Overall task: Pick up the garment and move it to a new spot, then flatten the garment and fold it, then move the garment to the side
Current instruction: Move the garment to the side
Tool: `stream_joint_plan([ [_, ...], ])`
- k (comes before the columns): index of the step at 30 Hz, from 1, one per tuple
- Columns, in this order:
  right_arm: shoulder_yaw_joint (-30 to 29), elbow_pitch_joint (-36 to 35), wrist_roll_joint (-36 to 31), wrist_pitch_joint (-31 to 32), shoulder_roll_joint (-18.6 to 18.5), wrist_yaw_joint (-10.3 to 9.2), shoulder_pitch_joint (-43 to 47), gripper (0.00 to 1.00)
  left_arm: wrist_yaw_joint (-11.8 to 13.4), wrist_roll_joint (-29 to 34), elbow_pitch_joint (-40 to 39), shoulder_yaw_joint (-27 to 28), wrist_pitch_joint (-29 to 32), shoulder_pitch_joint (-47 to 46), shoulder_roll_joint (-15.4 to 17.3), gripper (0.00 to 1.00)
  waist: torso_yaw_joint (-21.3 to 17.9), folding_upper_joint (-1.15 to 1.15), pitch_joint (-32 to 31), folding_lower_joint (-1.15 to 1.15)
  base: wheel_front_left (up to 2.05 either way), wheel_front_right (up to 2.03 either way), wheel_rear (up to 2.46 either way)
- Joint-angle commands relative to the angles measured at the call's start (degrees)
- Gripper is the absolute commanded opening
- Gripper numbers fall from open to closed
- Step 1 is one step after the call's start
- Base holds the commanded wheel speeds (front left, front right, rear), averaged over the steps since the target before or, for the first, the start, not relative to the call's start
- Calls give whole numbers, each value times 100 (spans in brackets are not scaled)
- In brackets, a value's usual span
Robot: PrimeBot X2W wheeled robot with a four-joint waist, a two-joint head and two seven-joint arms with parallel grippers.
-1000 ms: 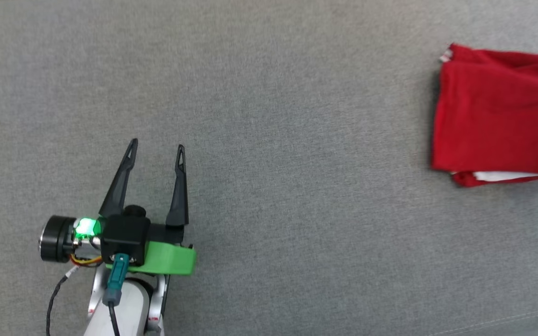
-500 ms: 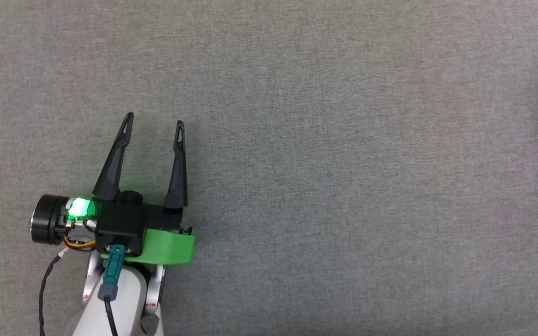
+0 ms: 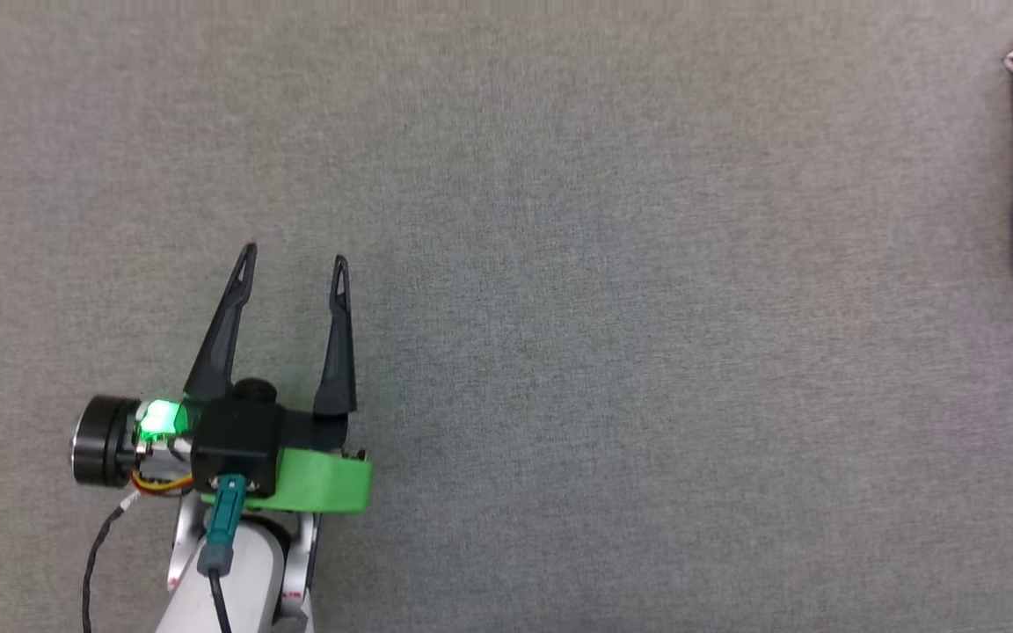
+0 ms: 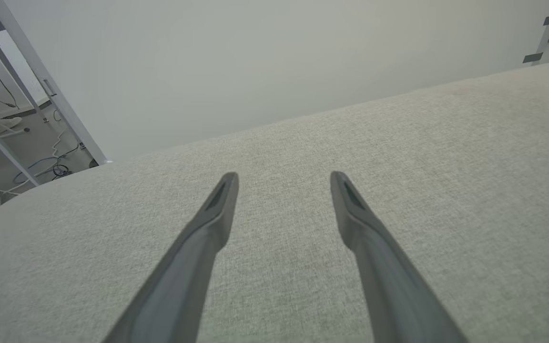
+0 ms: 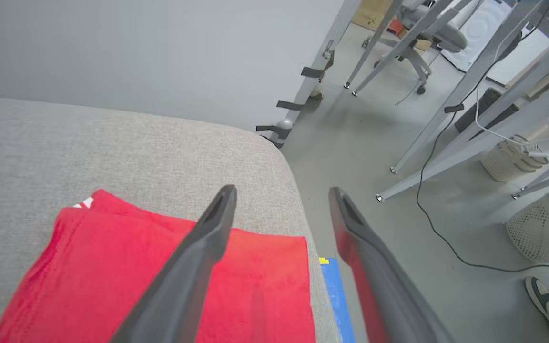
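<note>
Looking down on a tabletop [image 3: 603, 308] covered in grey, finely woven cloth, matte and flat, rounding off softly at the corner seen in the right wrist view. Finding the garment [image 5: 112, 267] lying there near that corner as a smooth red rectangle of folded jersey fabric, with a scrap of red-and-white striped trim peeking out at one far corner. Catching only a narrow, crumpled-looking sliver of it in the head view, cut off by the right border.

Holding the left claw [image 3: 294, 255] wide open and empty over bare grey cloth, long tapering dark fingers spread, well apart from the garment across the tabletop.

Holding the right claw [image 5: 282, 189] open too, gripping nothing. Crossing the red cloth with one finger, overhanging the tabletop's edge and the grey floor [image 5: 374, 143] with the other, picking up a red sheen along its inner face. Not managing to tell whether either finger is touching the fabric.
</note>
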Motion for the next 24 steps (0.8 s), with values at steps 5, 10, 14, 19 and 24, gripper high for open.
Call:
stream_joint_plan([
  [5,-286,-794,-590,-848,490,-4,417,100,89,-125,67,56,-34,347,-57,100,-8,0,-791,0,0,0,0],
  [10,-677,-1821,-1377,-1381,1365,-4,841,100,95,-192,119,121,-34,550,-116,100,129,0,-1156,0,0,0,0],
  [14,-804,-2679,-2002,-1642,2152,-4,1258,100,77,-218,185,172,-34,668,-152,100,274,0,-1410,0,0,0,0],
  [19,-603,-3397,-2396,-1786,2914,-4,1991,100,46,-235,267,227,-34,770,-211,100,465,0,-1679,0,0,0,0],
  [24,-185,-3662,-2515,-1831,3677,-4,3021,100,-4,-241,390,296,-34,947,-281,100,658,0,-2009,0,0,0,0],
])
